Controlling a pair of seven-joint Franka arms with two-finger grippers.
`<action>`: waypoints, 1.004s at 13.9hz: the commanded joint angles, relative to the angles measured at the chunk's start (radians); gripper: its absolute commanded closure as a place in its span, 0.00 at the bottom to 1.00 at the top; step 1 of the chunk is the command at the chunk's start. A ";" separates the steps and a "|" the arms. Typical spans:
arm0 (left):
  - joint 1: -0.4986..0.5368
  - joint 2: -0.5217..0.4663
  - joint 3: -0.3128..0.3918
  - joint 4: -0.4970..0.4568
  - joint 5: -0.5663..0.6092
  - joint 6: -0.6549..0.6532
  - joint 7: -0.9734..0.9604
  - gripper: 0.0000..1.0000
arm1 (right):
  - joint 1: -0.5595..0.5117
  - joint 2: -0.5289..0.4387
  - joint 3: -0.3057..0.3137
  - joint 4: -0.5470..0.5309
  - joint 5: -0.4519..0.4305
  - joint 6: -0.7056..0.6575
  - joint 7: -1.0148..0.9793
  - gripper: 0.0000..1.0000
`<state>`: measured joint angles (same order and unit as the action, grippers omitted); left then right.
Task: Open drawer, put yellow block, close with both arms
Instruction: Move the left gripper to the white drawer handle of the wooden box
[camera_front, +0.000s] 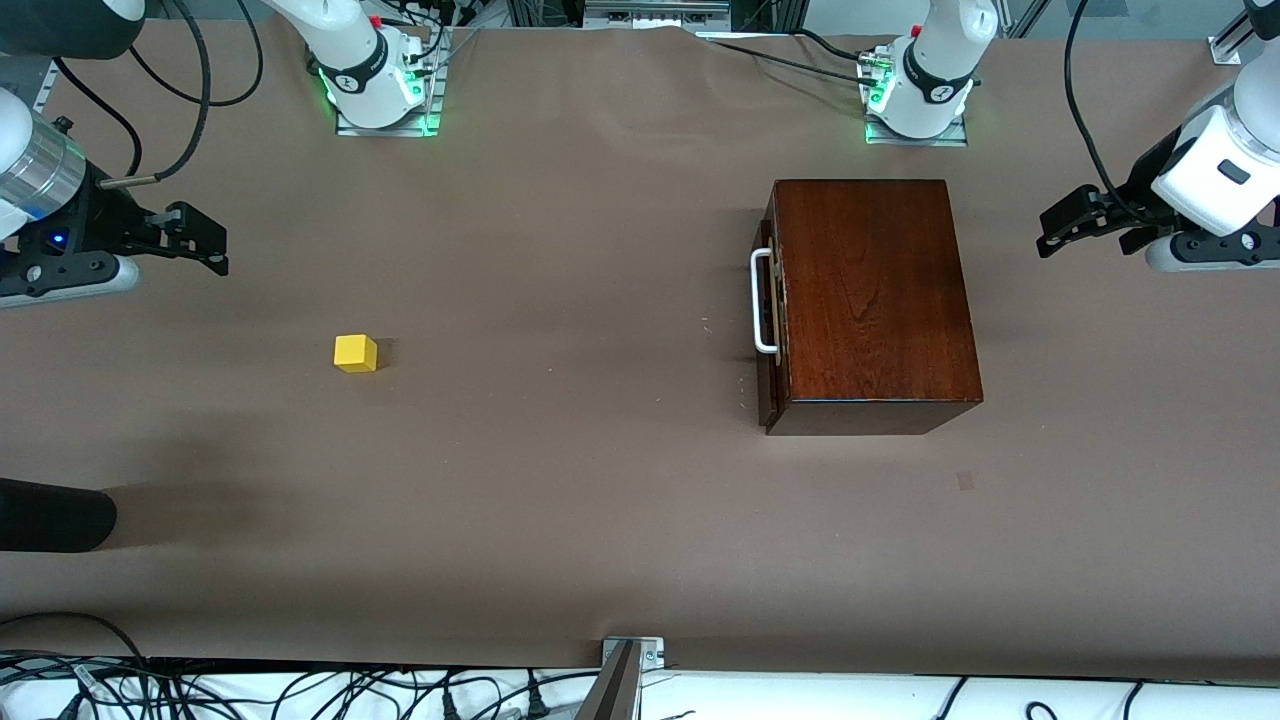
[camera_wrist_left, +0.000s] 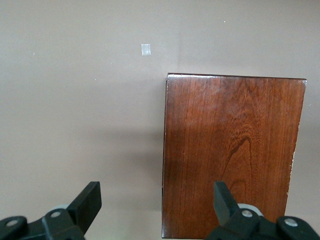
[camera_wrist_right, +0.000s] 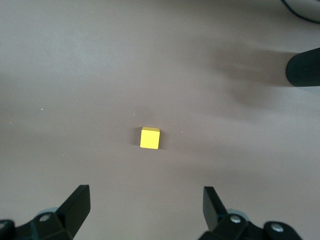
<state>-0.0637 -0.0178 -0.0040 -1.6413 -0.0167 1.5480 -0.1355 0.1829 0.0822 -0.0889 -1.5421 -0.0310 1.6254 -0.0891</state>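
The drawer (camera_front: 768, 300) sits shut in its mahogany box (camera_front: 875, 300), right of centre in the front view, its white handle (camera_front: 762, 301) facing the right arm's end of the brown tabletop (camera_front: 560, 480). The yellow block (camera_front: 355, 353) lies alone at centre-left of that view, well apart from the box. The left gripper (camera_front: 1075, 222) hangs at the right edge, fingers (camera_wrist_left: 89, 200) spread wide and empty. The right gripper (camera_front: 195, 240) hangs at the upper left, fingers (camera_wrist_right: 77, 204) likewise released, with the block in its wrist view.
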 joint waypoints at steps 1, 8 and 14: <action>-0.001 -0.002 -0.001 0.012 -0.022 -0.017 0.002 0.00 | -0.005 0.007 0.001 0.023 -0.003 -0.018 -0.011 0.00; -0.004 0.044 -0.013 0.034 -0.014 -0.095 -0.003 0.00 | -0.005 0.007 0.001 0.023 -0.003 -0.018 -0.011 0.00; -0.036 0.137 -0.068 0.175 -0.023 -0.270 -0.003 0.00 | -0.005 0.007 0.001 0.023 -0.003 -0.018 -0.011 0.00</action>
<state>-0.0744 0.0685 -0.0679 -1.5519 -0.0177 1.3347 -0.1361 0.1829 0.0822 -0.0891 -1.5421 -0.0310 1.6254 -0.0891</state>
